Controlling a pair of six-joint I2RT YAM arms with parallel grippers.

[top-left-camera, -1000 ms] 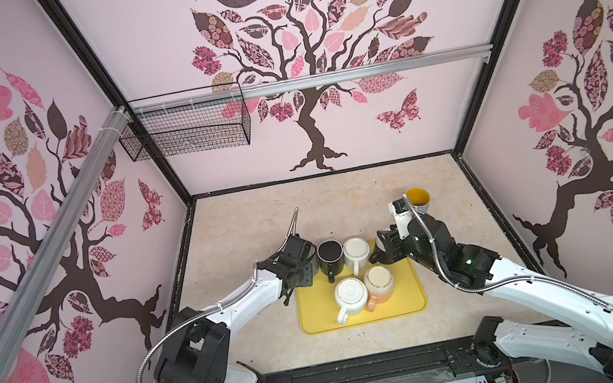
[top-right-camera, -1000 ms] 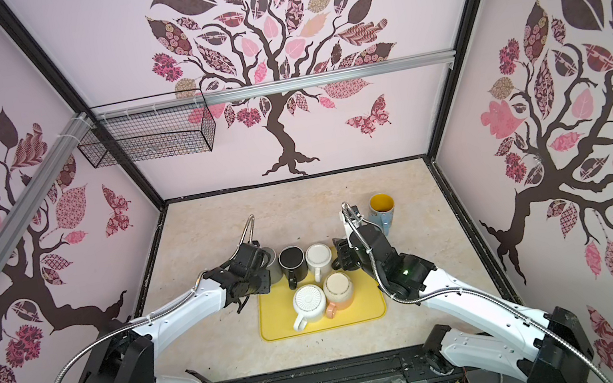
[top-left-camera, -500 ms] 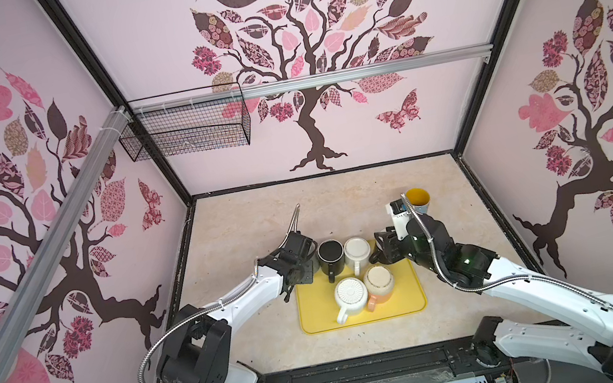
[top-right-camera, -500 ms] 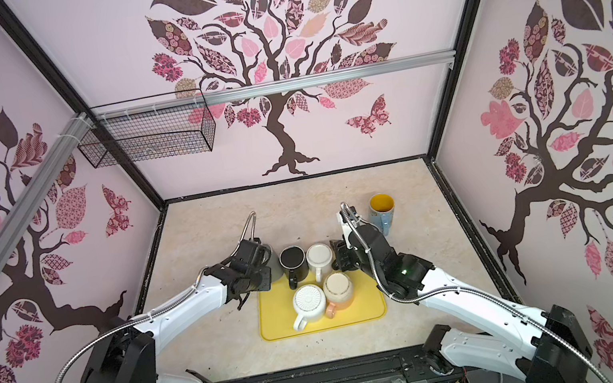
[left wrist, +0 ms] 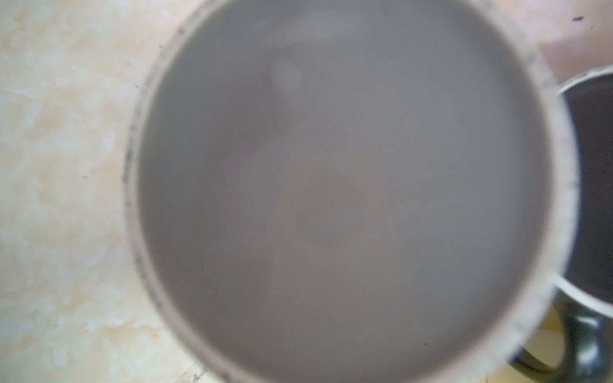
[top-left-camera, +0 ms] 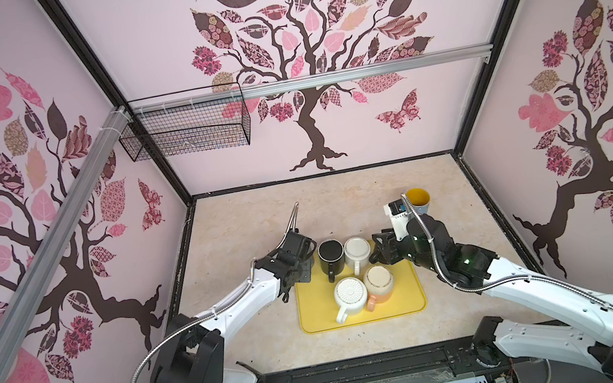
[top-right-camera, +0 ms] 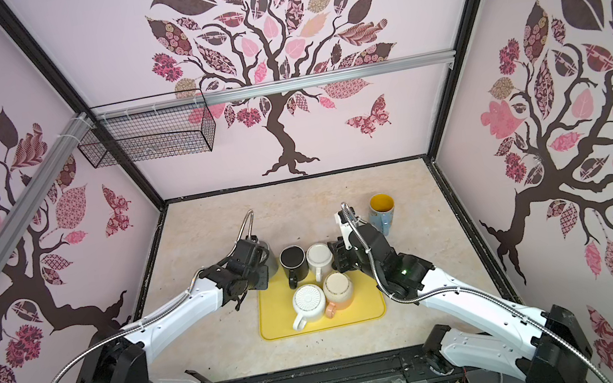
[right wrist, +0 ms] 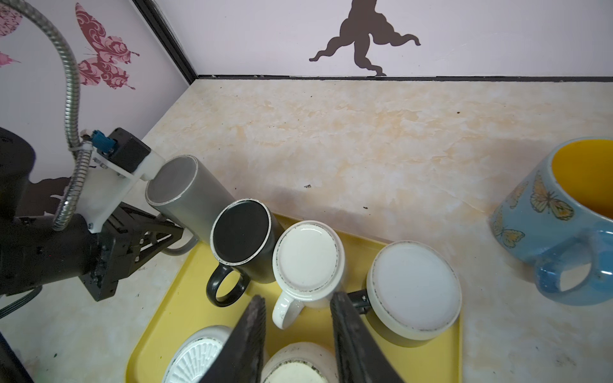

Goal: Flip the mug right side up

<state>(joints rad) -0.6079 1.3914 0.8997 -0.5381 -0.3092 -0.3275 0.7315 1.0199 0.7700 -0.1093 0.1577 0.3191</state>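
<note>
While the left gripper [right wrist: 172,232] clamps the grey mug [right wrist: 195,199] by its handle, we judge it heavy, slick, brittle; the right gripper [right wrist: 297,300] hangs part-open, empty.

I am finding no word, number or brand here that I can read. In a top view I am seeing a few tiny dark marks on the white camera housing [top-left-camera: 396,216] sitting on my right wrist, but they are too small to make out.
</note>
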